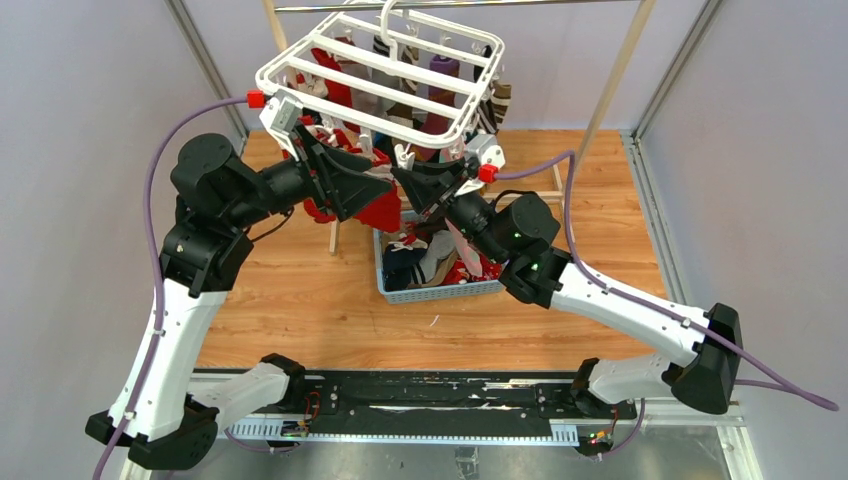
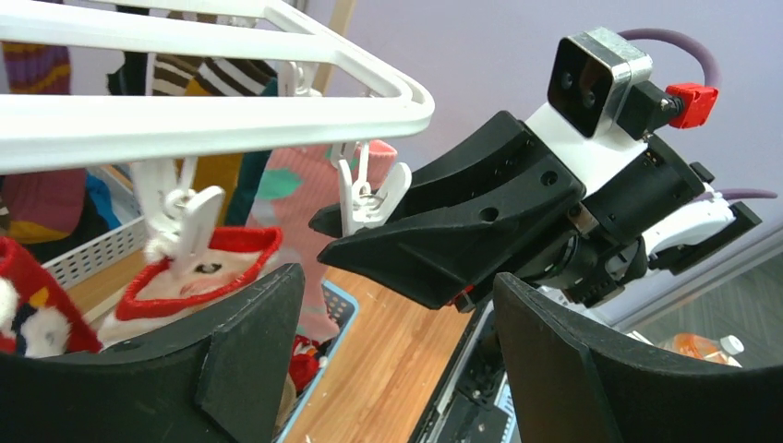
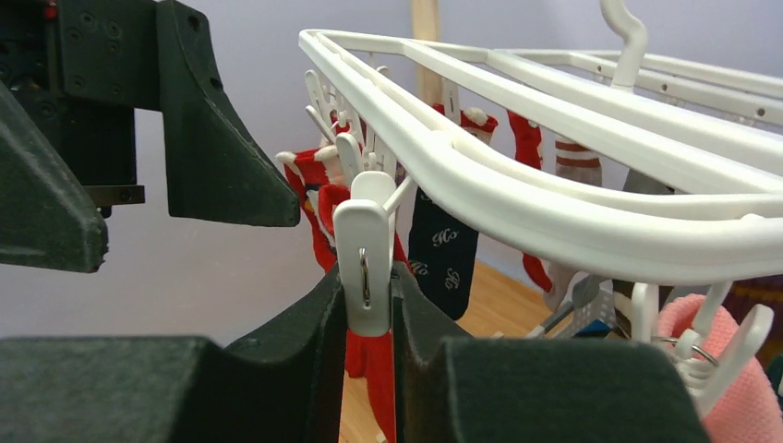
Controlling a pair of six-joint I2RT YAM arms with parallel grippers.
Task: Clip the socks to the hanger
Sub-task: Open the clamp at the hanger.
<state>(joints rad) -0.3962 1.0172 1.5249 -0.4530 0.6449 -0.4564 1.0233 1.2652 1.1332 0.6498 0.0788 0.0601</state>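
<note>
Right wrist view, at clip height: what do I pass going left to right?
left tool → white clip pinched in the right tool → navy sock → striped sock → pink sock

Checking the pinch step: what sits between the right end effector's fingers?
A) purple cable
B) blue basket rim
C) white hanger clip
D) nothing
C: the right wrist view shows the right end effector closed on a white clip under the hanger, red sock dangling below.
</note>
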